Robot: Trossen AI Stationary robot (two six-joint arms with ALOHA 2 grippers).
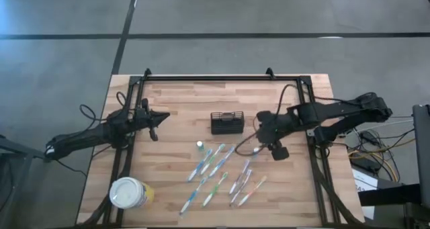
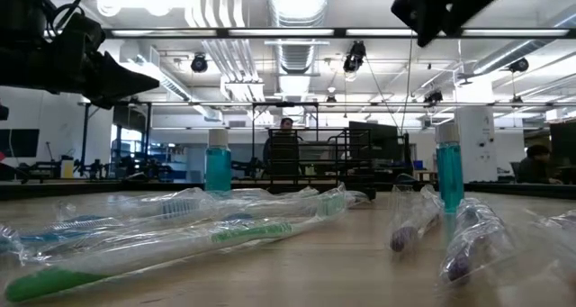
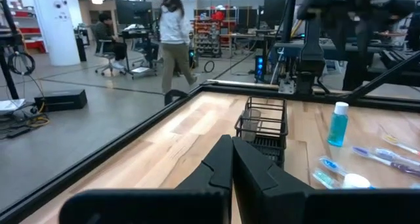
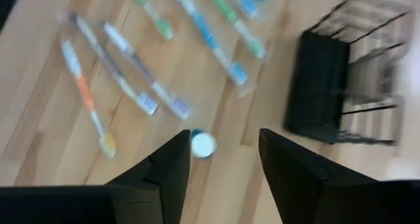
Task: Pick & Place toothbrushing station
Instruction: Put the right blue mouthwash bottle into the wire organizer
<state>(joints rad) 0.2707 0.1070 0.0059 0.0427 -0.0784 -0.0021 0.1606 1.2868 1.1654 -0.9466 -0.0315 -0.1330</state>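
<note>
The toothbrushing station, a small black slotted caddy (image 1: 226, 123), stands on its base near the table's middle; it also shows in the left wrist view (image 3: 264, 129) and the right wrist view (image 4: 341, 96). My left gripper (image 1: 163, 117) is shut and empty, left of the caddy and pointing toward it (image 3: 231, 159). My right gripper (image 1: 260, 117) is open and empty, hovering just right of the caddy, pointing down (image 4: 223, 152). A small blue bottle with a white cap (image 1: 200, 146) stands upright in front of the caddy.
Several wrapped toothbrushes (image 1: 218, 168) lie spread on the near half of the table. A round white-lidded yellow tub (image 1: 129, 193) stands at the near left corner. A black frame rail (image 1: 222, 78) runs along the table's far edge. People show in the room beyond.
</note>
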